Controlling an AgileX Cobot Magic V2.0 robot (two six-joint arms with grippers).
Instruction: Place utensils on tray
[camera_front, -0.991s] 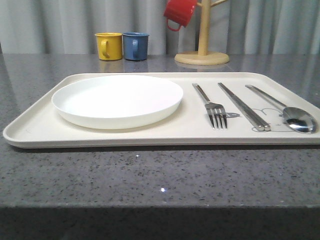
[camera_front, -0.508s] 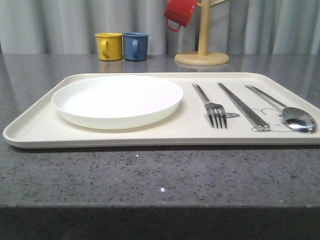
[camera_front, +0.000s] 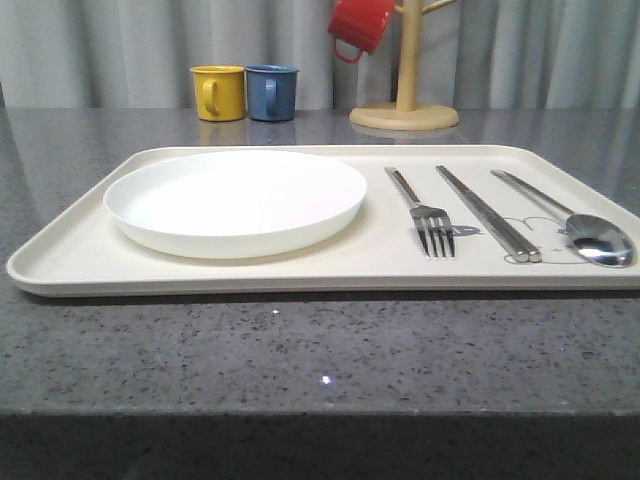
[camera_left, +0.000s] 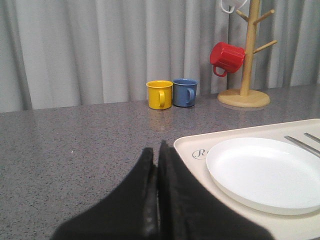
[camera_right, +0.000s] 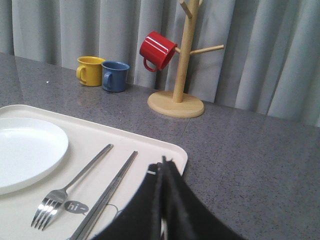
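Note:
The cream tray (camera_front: 300, 268) lies across the grey table. On its right part lie the utensils side by side: a silver fork (camera_front: 425, 213), a pair of chopsticks (camera_front: 488, 214) and a spoon (camera_front: 590, 237). In the right wrist view the fork (camera_right: 75, 186) and chopsticks (camera_right: 107, 195) lie on the tray (camera_right: 155, 145); my right gripper (camera_right: 163, 162) is shut and empty, hanging over the tray's far right corner and hiding the spoon. My left gripper (camera_left: 156, 149) is shut and empty, just off the tray (camera_left: 187, 146) at its left edge, by the grey script.
A round white plate (camera_front: 235, 200) fills the tray's left part. Yellow mug (camera_front: 219, 92) and blue mug (camera_front: 271, 92) stand at the back. A wooden mug tree (camera_front: 404, 110) with a red mug (camera_front: 358, 26) stands behind the tray.

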